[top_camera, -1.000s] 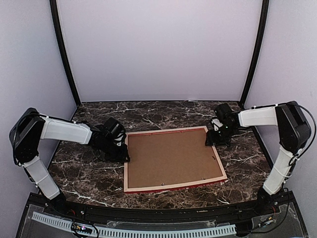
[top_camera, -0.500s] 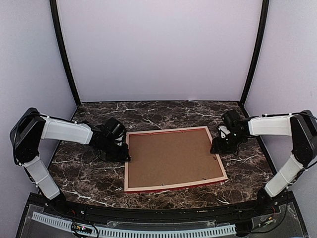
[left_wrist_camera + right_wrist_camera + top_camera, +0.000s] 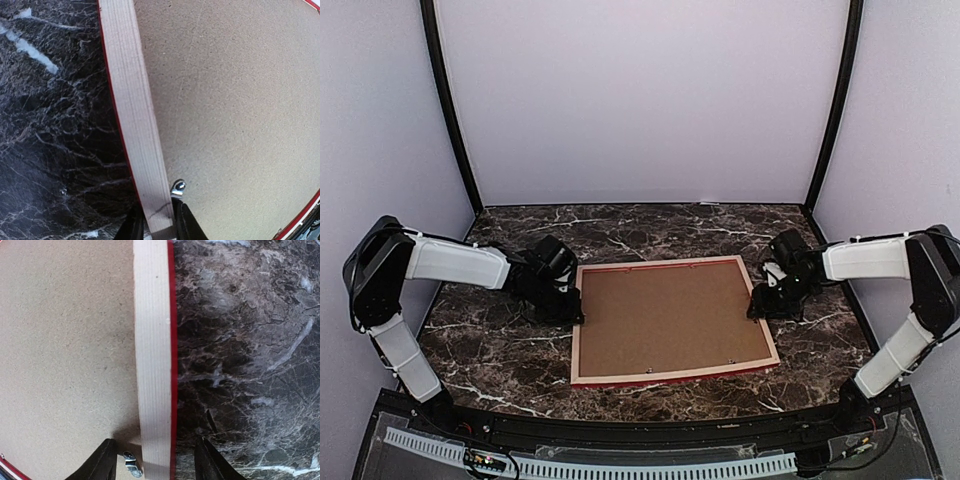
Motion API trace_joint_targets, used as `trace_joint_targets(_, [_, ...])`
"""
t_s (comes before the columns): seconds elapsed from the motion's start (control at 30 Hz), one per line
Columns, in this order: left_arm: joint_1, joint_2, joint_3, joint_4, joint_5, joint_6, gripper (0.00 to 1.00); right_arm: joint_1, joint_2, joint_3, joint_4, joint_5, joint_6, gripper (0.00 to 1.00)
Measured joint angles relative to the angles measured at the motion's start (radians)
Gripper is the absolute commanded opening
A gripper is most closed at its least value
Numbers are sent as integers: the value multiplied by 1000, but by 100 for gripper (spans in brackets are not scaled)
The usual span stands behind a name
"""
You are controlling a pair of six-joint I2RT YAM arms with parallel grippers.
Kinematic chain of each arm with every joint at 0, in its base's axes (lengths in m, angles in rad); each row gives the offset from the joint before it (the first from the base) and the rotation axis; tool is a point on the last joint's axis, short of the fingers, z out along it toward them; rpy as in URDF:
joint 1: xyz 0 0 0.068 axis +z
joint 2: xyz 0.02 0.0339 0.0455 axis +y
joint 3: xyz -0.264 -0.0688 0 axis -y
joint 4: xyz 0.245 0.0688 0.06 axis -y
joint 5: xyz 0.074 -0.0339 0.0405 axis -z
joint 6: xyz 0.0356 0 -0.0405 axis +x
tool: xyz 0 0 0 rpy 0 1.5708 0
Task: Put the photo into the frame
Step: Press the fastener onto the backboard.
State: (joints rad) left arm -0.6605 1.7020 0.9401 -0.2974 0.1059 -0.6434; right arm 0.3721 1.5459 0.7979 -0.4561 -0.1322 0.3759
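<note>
Frame (image 3: pixel 577 340) lies back-up mid-bench (image 3: pixel 500 350); left hand (image 3: pixel 159 225) pinches its left rail, right hand (image 3: pixel 156 460) straddles the right rail, spread wide.

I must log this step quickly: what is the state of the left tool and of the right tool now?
Left tool: closed on the frame, gripping its side rail.
Right tool: open, one finger on each side of the frame's rail, holding nothing.
</note>
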Motion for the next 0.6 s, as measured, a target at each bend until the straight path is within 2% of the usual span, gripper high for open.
trace_joint_targets(0.3, [-1,13,22,-21,-16,11,18,0,-59,-52,-11,-8,0,56])
trace_joint_targets(0.6, [-1,24,41,-34,-25,24,18,0,-63,-60,-14,-15,2,42])
